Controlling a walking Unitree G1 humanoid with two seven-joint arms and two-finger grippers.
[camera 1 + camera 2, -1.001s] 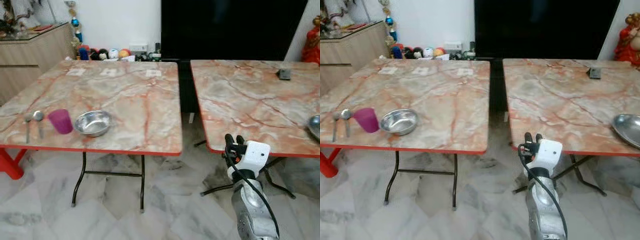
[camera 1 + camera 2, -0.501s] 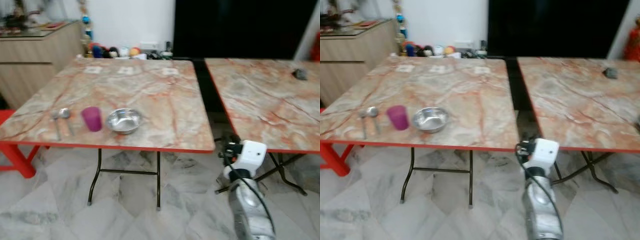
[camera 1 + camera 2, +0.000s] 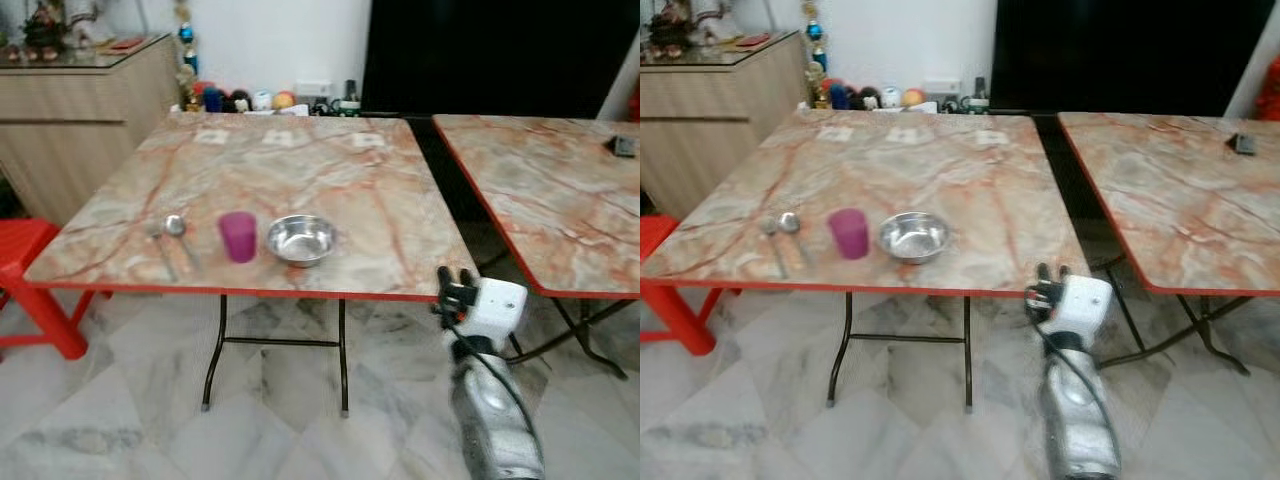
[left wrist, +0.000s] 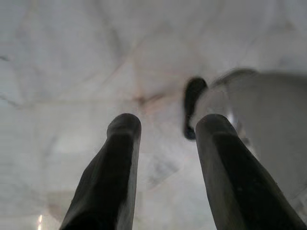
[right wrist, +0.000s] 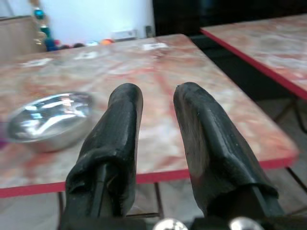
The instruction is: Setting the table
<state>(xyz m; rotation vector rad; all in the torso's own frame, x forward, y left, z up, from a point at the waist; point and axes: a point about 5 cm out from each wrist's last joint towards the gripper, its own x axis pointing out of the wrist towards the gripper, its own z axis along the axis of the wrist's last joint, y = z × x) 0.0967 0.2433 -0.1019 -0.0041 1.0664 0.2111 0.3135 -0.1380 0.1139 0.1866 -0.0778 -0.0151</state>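
Note:
A steel bowl [image 3: 300, 239], a purple cup [image 3: 238, 237] and a fork and a spoon lie in a row near the front edge of the left marble table [image 3: 300, 180]. My right gripper [image 3: 455, 283] is raised above table height, just in front of that table's front right corner. In the right wrist view its fingers [image 5: 120, 124] stand slightly apart, open and holding nothing, with the bowl [image 5: 45, 117] off to one side ahead. My left gripper [image 4: 163, 122] hangs open over the marble floor.
A second marble table [image 3: 560, 200] stands to the right across a narrow gap, with a small dark object [image 3: 623, 146] on it. A red stool [image 3: 30, 270] and a wooden sideboard [image 3: 80, 110] stand at the left. Toys [image 3: 250, 100] line the back wall.
The camera has swung left, so both tables sit further right in the picture and the red stool has come into view. My right gripper stays raised, now near the left table's corner.

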